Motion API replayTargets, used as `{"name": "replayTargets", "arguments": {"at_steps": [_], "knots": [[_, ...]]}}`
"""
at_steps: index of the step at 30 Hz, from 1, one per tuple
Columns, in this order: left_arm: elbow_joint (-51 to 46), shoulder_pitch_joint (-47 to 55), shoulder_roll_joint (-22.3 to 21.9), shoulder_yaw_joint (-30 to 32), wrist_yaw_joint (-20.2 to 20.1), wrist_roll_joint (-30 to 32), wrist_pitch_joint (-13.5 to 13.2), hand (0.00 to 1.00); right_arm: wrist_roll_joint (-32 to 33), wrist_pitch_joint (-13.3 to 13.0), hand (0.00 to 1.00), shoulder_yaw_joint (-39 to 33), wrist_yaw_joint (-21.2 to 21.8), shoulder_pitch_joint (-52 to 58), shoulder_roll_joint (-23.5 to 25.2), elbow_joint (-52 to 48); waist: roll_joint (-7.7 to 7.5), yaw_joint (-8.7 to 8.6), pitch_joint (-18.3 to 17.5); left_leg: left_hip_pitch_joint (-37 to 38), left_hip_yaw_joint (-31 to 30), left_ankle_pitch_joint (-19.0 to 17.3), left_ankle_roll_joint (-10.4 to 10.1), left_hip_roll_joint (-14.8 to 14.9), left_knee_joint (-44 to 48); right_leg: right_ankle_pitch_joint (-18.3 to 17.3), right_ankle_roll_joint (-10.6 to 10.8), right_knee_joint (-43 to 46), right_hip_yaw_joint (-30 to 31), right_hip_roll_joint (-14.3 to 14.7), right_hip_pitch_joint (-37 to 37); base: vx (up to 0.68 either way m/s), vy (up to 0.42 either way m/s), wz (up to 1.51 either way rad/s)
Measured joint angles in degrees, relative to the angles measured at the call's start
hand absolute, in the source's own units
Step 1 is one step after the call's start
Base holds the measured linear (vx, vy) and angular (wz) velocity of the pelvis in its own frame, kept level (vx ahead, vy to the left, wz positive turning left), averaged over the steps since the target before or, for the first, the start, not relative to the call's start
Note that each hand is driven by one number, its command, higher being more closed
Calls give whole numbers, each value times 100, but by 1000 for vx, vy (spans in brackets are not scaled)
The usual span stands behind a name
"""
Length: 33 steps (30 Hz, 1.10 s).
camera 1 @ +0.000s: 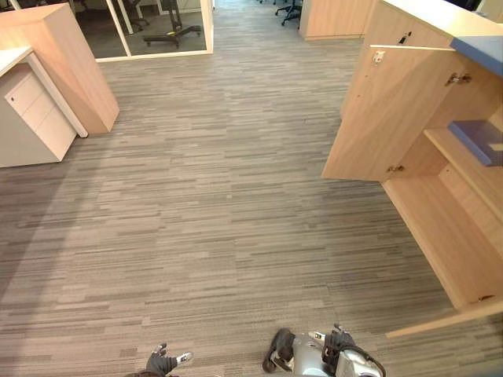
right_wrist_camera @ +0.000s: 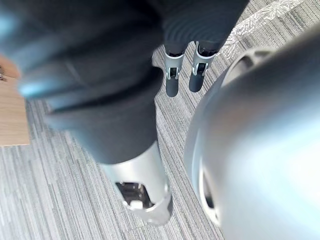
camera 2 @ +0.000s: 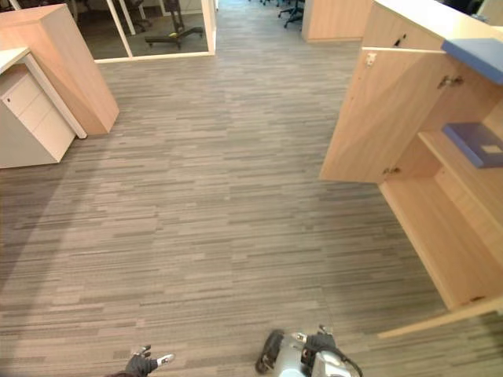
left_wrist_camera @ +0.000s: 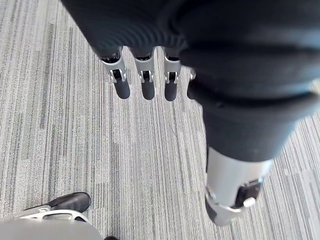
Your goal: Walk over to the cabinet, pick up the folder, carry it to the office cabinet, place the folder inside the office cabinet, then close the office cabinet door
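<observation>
A blue folder (camera 1: 481,140) lies flat on the middle shelf of the wooden office cabinet (camera 1: 452,228) at the right. The cabinet's door (camera 1: 389,118) stands swung wide open toward the room. My left hand (left_wrist_camera: 145,75) hangs over the grey striped carpet with straight fingers and holds nothing; it also peeks in at the lower edge of the left eye view (camera 1: 163,363). My right hand (right_wrist_camera: 181,70) hangs low by my side, fingers straight and empty, well short of the cabinet.
A second door edge (camera 1: 444,320) juts out low at the cabinet's near end. A white drawer unit (camera 1: 31,118) and a wooden partition (camera 1: 75,63) stand at the far left. Glass walls (camera 1: 157,27) and another wooden cabinet (camera 1: 334,17) close the back.
</observation>
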Motion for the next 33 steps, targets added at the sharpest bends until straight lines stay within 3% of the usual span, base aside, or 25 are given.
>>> {"name": "replayTargets", "arguments": {"at_steps": [2,4,6,7,8,10,12,14,16,18,20,22,24,25,26,27,29,30,32,33], "knots": [[-4,-1,-131,342,-49,80,18,0,1,1,0,-262,0,34,26,13,122,3,-58,5,-91,-185,-206,312,-23,-342,78,6,-182,281,27,339,-190,11],[-18,6,-154,445,-67,79,39,0,15,-1,0,-449,-2,166,75,-17,123,-10,-69,94,-179,-330,-307,577,109,-642,144,2,-381,496,243,381,-244,33],[-20,3,-159,576,-95,73,48,0,37,-7,0,-560,-3,291,116,-35,100,-11,-89,-23,-331,-564,-563,867,934,-852,136,-102,-542,690,631,425,-311,37],[-86,9,-189,715,-106,57,50,0,61,-8,0,-589,-5,397,163,-97,102,-22,-119,-433,-433,-693,-789,1060,2147,-868,113,-317,-591,816,925,405,-316,13],[-158,54,-283,907,-102,16,49,0,109,-11,0,-592,-4,454,176,-166,162,18,-158,-1012,-489,-604,-979,1264,3561,-869,112,-563,-570,987,1185,374,-259,-2],[-210,119,-399,1188,-84,-61,52,0,130,-9,0,-590,-3,462,128,-194,288,45,-184,-1709,-514,-410,-1190,1580,5314,-889,148,-804,-452,1232,1502,287,-90,-39],[-228,205,-464,1375,-60,-80,61,0,138,-2,0,-567,-4,466,133,-190,292,95,-172,-2198,-413,-432,-1130,1765,6172,-902,178,-1058,-224,1390,1876,339,17,-60],[-223,223,-487,1466,20,-272,66,0,151,12,0,-606,-5,479,124,-105,260,174,-145,-2641,-311,-555,-913,1805,6006,-855,275,-1331,45,1403,2234,370,50,-69],[-214,255,-501,1475,71,-432,60,0,177,28,0,-607,-13,423,74,81,242,272,-131,-2901,-344,-652,-751,1727,5081,-792,379,-1532,303,1320,2452,259,88,-73],[-186,263,-505,1488,124,-521,52,0,185,31,0,-596,-23,359,92,123,175,319,-88,-3020,-716,-617,-774,1540,3708,-753,520,-1696,572,1158,2628,249,157,-71],[-155,326,-547,1570,200,-573,45,0,201,24,0,-413,-33,309,84,105,179,333,-94,-2992,-1623,-184,-839,1466,1848,-850,846,-1737,972,969,2719,263,223,-80],[-154,376,-577,1639,234,-608,33,0,200,19,0,-319,-41,315,76,100,195,348,-128,-2973,-2284,34,-1051,1517,1259,-989,1116,-1643,1295,853,2767,398,426,-83],[-126,418,-559,1643,233,-637,35,0,206,19,0,-318,-50,373,106,100,167,407,-251,-2992,-2430,680,-1249,1403,1483,-1097,1409,-1591,1628,630,2796,490,548,-105],[-126,484,-527,1668,230,-654,30,0,206,17,0,-320,-47,431,156,107,72,506,-365,-3033,-2247,1044,-1243,1240,1818,-1057,1576,-1622,1910,379,2799,481,540,-113],[-103,467,-440,1682,233,-652,30,0,206,23,0,-316,-25,461,291,95,-107,512,-495,-3087,-1855,805,-1040,1055,2076,-876,1711,-1572,2124,37,2662,456,529,-110],[-102,456,-427,1679,232,-651,23,0,200,27,0,-317,-19,454,321,95,-145,531,-560,-3081,-1673,707,-931,994,2123,-737,1723,-1510,2234,-98,2549,405,499,-104],[-63,394,-441,1657,229,-637,21,0,189,68,0,-319,27,438,319,17,-70,594,-656,-2742,-1049,484,-587,765,1994,-170,1669,-1081,2433,-576,2167,337,464,-107],[-66,390,-452,1631,227,-623,22,0,172,92,0,-319,32,443,311,-8,-35,589,-657,-2606,-936,440,-515,687,1928,-40,1529,-893,2408,-706,2101,268,439,-94],[-55,382,-471,1465,209,-517,32,0,97,129,0,-319,62,452,279,-156,86,541,-713,-2114,-482,363,-326,537,1623,332,920,159,2272,-1156,1572,188,440,-80],[-55,388,-464,1449,197,-462,35,0,98,130,0,-321,65,456,289,-214,93,503,-715,-1978,-377,364,-272,510,1521,376,849,431,2131,-1252,1487,112,338,-58]]}}
